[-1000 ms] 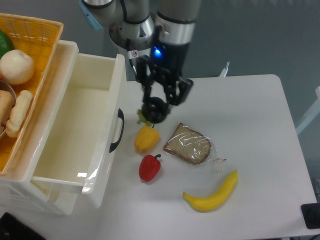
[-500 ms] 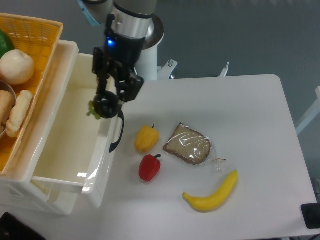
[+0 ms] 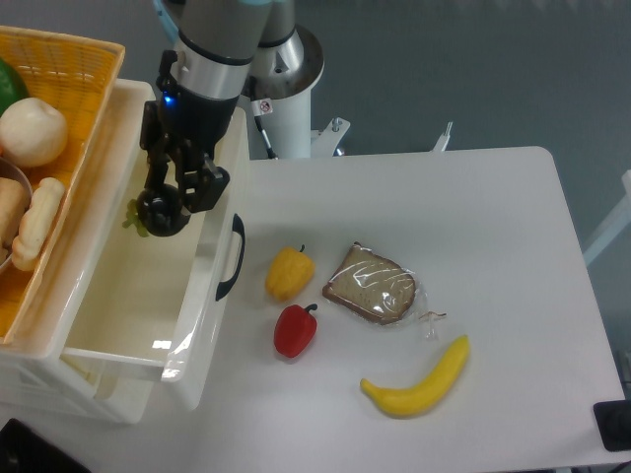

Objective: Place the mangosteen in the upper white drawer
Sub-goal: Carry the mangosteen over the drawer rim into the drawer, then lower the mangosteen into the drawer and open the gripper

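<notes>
At the far left, a yellow basket (image 3: 69,89) with pale food in it is seen sitting on top of the white box. Just beside it, the drawer (image 3: 212,325) is pulled out and open, and nothing is seen on its pale floor. Over the open drawer, the gripper (image 3: 165,209) is held, and it is closed tight on the mangosteen (image 3: 158,213). The dark round fruit is held up in the air, inside the drawer's edges when seen from above, with its green leaves poking out to the left. It is not touching the floor of the drawer, as far as can be told. To the right, past the black handle (image 3: 230,258), a yellow pepper (image 3: 289,273) and a red pepper (image 3: 295,331) are lying on the table (image 3: 493,217). A slice of bread in a clear bag (image 3: 373,285) is found next to them, and a banana (image 3: 419,381) is lying nearer the front. The step in hand is judged to be the carrying of the fruit over the drawer. Next, the fruit should be brought down a little, well away from the drawer walls, and then the fingers should be opened so it is let go. If it is dropped from too high, it could bounce or roll about.
</notes>
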